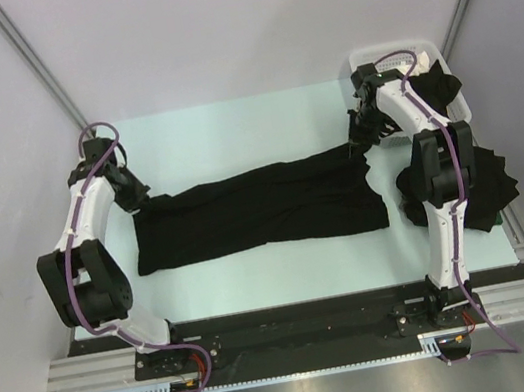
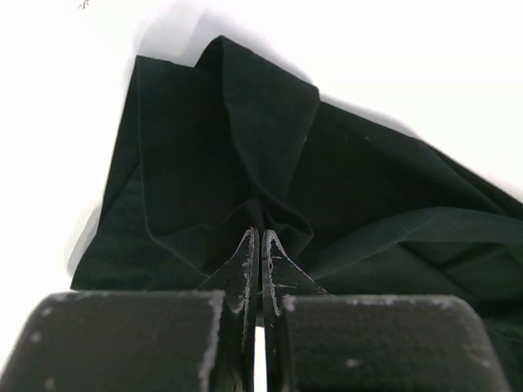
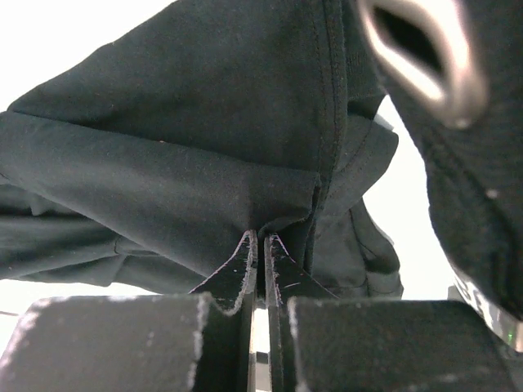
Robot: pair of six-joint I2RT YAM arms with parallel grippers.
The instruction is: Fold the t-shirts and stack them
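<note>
A black t-shirt (image 1: 259, 209) lies stretched lengthwise across the pale table, folded into a long band. My left gripper (image 1: 139, 199) is shut on its bunched left end, and the left wrist view shows the cloth (image 2: 245, 155) puckering into the closed tips of the gripper (image 2: 258, 237). My right gripper (image 1: 360, 138) is shut on the right end, lifted slightly near the basket. In the right wrist view a hemmed edge of the cloth (image 3: 204, 163) is pinched between the tips of that gripper (image 3: 263, 238). More black t-shirts (image 1: 491, 181) are heaped at the right edge of the table.
A white slotted basket (image 1: 419, 48) stands at the back right corner with black cloth (image 1: 441, 88) draped over its rim. A slot of the basket (image 3: 425, 57) shows blurred close to the right wrist. Grey walls close in on both sides.
</note>
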